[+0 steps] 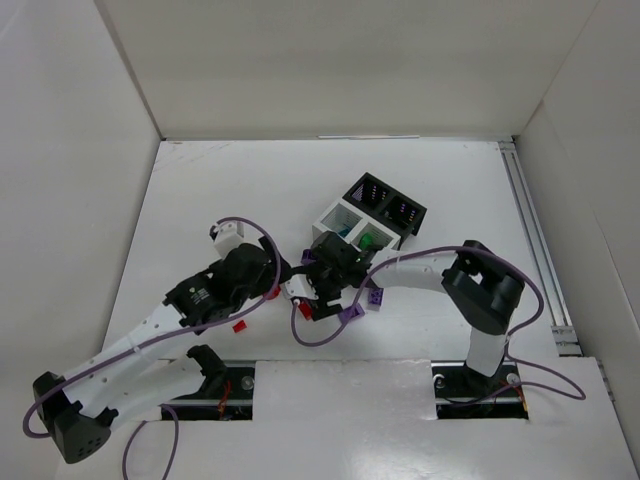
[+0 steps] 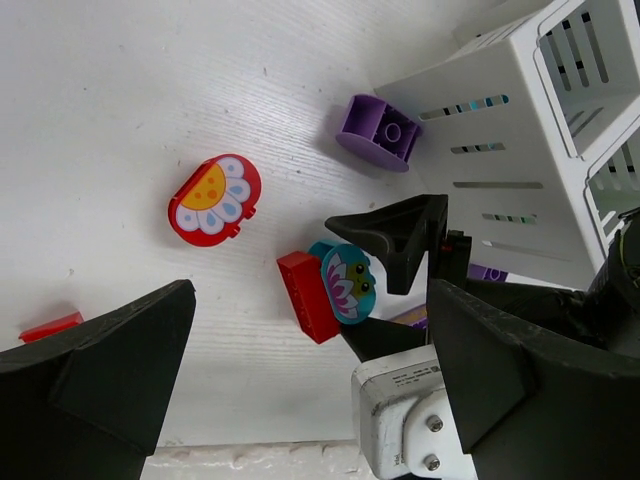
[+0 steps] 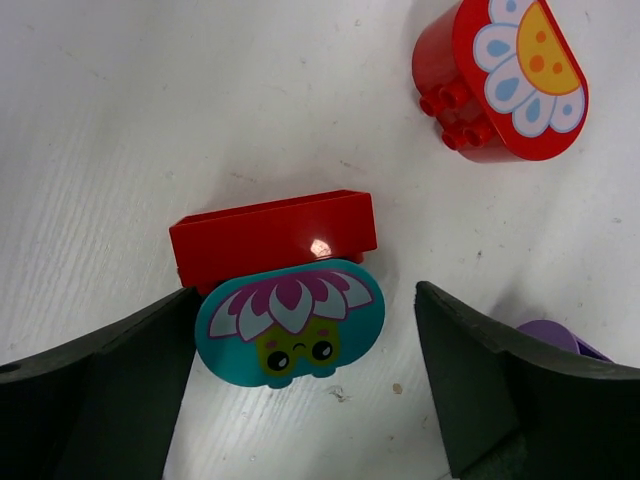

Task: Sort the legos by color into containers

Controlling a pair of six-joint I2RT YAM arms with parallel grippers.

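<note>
- Right gripper [image 3: 305, 298]: fingers [image 3: 100, 400] spread, pinching nothing. The teal flower brick [image 3: 290, 322] lies flat on the table [image 1: 250, 180] in the gap between them. It sits against, or just beside, one finger and clear of the other.
- Key relation: the teal brick's long axis runs from finger to finger, so closing would squeeze it end to end.
- A red brick [image 3: 272, 240] lies parallel to it and touches its far side. I judge it could get dragged along or nudged.
- Further out: a red flower brick [image 3: 500, 80] is near but apart. A purple brick [image 2: 378, 131] lies beside the white wall of the bin block [image 1: 330, 213].
- Left gripper [image 2: 310, 290]: fingers spread wide and empty, hovering over the same cluster. The right arm is the nearer one and already straddles the piece.
- Location: the cluster is mid-table towards the near edge. The bins are just beyond it, towards the far right corner.
- One white bin shows something teal inside, which I take as the likely destination.
</note>
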